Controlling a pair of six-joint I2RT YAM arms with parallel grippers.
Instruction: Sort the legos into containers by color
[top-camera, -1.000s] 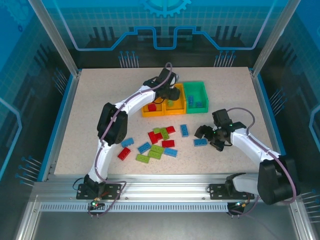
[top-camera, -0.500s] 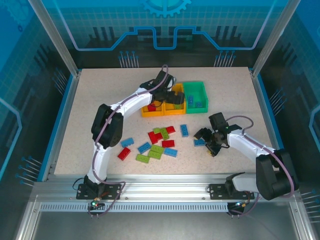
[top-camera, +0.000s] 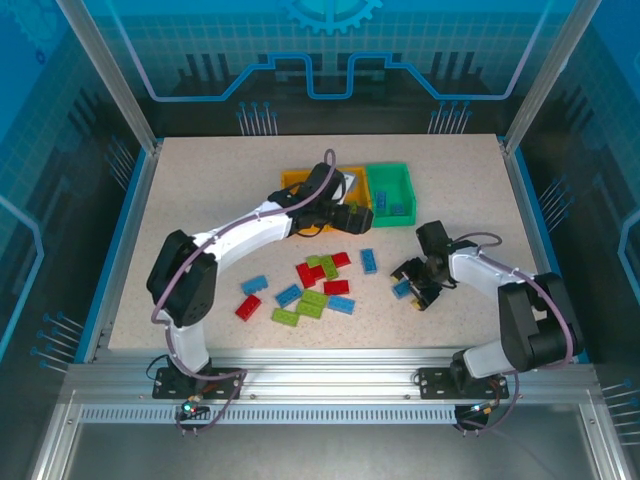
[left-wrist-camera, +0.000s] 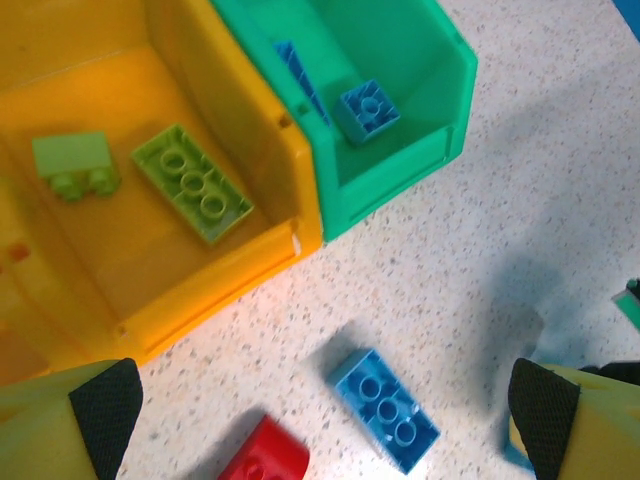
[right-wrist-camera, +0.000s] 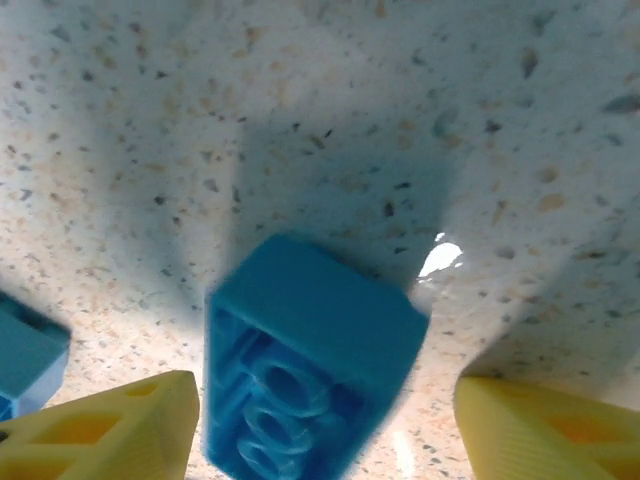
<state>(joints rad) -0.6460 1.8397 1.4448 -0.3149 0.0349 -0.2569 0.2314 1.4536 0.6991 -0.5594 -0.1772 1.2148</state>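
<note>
My left gripper is open with nothing in it, hovering just in front of the containers; its fingertips frame a blue lego and a red lego on the table. The orange bin holds two lime green legos. The green bin holds blue legos. My right gripper is low over a tilted blue lego, jaws open on either side, with a gap at the right finger. From above, this gripper is right of the loose pile.
Red, blue and green bricks lie scattered in the middle of the table. Another blue brick sits just left of my right gripper. The left arm stretches across the orange bins. The green bin stands at the row's right end.
My left gripper has opened and pulled back from over the orange bin toward the table in front. My right gripper has come down onto the blue brick, its jaws narrowing.
</note>
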